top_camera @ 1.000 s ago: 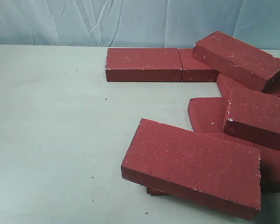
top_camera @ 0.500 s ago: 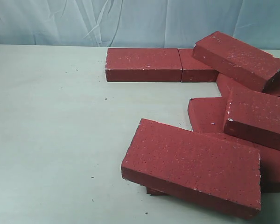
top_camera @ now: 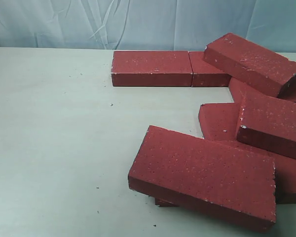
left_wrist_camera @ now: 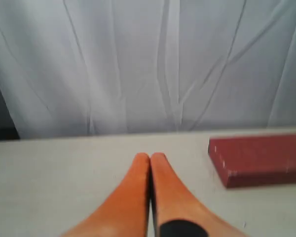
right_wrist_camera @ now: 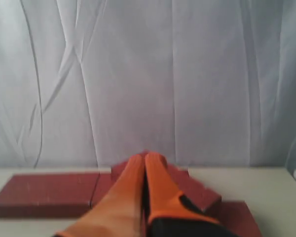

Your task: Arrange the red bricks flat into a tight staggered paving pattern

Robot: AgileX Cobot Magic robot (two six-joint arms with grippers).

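at the right of the table (top_camera: pixel 54 148) the red bricks (top_camera: pixel 202 173) lie heaped, likely heavy, stiff and rough; my left gripper (left_wrist_camera: pixel 149 158) and right gripper (right_wrist_camera: pixel 145 158), both pinched empty, should span one's narrow width.

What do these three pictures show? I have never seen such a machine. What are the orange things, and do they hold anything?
This is a robot with two arms. One camera stands off the arms: it shows a pale table with rough dark-red rectangular bricks, two lying flat end to end at the back, the others piled crookedly. No arm appears there. The other two cameras sit on the wrists. The orange parts are the left gripper and the right gripper; both are shut and hold nothing.
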